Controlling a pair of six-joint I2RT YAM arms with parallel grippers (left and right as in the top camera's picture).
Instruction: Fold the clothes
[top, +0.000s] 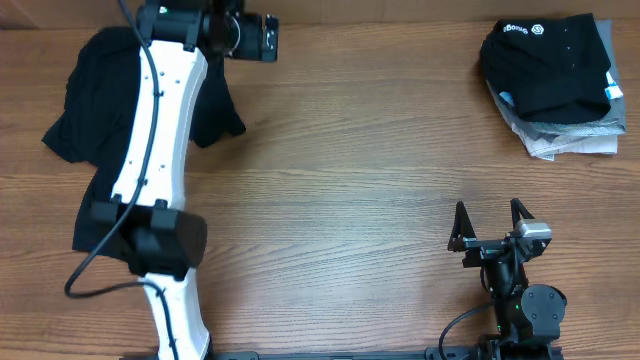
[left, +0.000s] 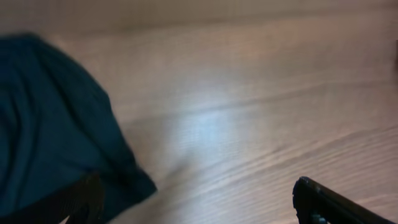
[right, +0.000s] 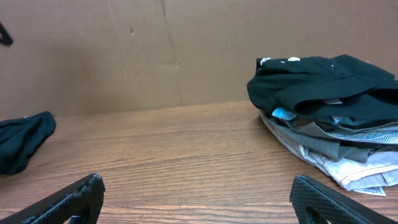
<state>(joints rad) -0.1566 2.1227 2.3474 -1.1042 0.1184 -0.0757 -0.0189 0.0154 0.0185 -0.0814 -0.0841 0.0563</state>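
Observation:
One black shirt (top: 95, 95) lies crumpled at the far left of the table, partly under my left arm. It shows blurred in the left wrist view (left: 50, 124) and at the left edge of the right wrist view (right: 22, 140). My left gripper (top: 255, 38) is at the table's far edge, just right of this shirt. Its fingers are open and empty (left: 193, 208), and the left finger is near the shirt's edge. A second black shirt (top: 548, 60) with a small white logo lies on top of a pile at the far right (right: 323, 81). My right gripper (top: 490, 215) is open and empty (right: 199, 205) above bare wood near the front.
Under the second black shirt are folded grey and beige shirts (top: 570, 138) (right: 348, 155), with a bit of light blue (top: 612, 90) showing. A brown cardboard wall (right: 155, 50) stands behind the wooden table (top: 350, 180).

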